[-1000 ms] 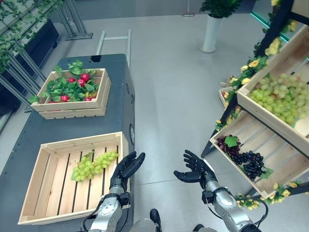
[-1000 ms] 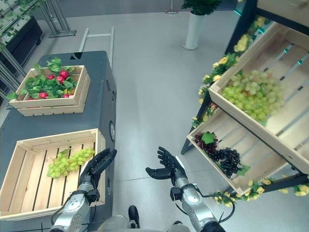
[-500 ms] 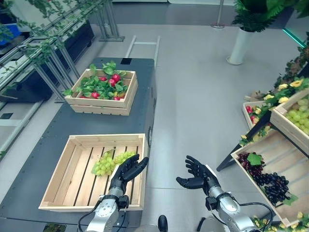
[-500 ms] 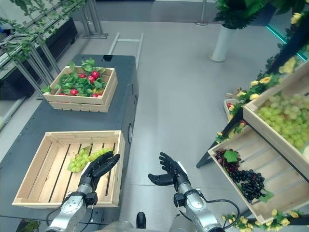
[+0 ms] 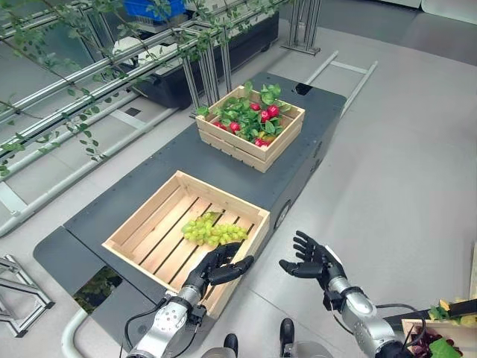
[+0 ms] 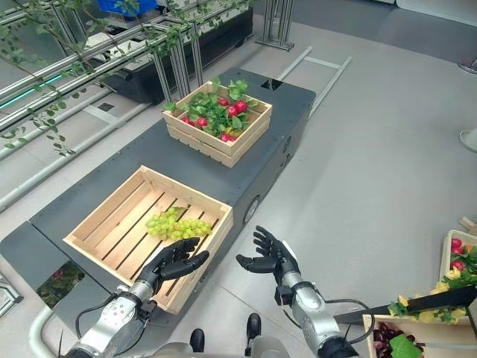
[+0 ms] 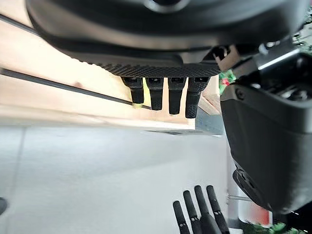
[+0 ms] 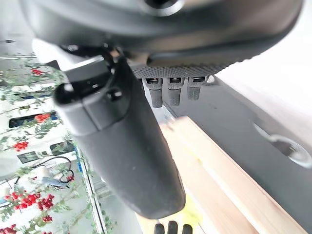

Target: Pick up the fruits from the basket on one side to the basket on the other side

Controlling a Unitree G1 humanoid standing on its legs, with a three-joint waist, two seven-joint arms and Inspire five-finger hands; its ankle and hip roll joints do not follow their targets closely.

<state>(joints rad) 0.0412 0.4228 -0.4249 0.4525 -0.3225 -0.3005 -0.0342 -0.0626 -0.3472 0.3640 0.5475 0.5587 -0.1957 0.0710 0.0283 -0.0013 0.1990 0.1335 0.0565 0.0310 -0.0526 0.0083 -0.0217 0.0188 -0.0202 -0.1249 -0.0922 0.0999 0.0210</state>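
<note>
A bunch of green grapes (image 5: 215, 231) lies in the near wooden crate (image 5: 146, 221) on the dark cart. Farther back stands a second crate (image 5: 277, 139) with red fruits (image 5: 267, 112) among green leaves. My left hand (image 5: 218, 267) hovers open over the near crate's front corner, just short of the grapes, holding nothing. My right hand (image 5: 313, 261) hangs open over the floor beside the cart, palm turned toward the left hand and empty. In the left wrist view my fingers (image 7: 161, 96) reach straight out above the crate's slats.
The dark cart (image 5: 149, 177) carries both crates. A metal rack with trailing vines (image 5: 112, 67) runs along its far side. At the lower right shows a corner of a shelf crate (image 6: 417, 335) with dark grapes, leaves and yellow flowers. Grey floor lies to the right.
The camera has swung left: the cart with its two crates is now central and the fruit shelves have slid out at the right. Both hands stay open in front of me.
</note>
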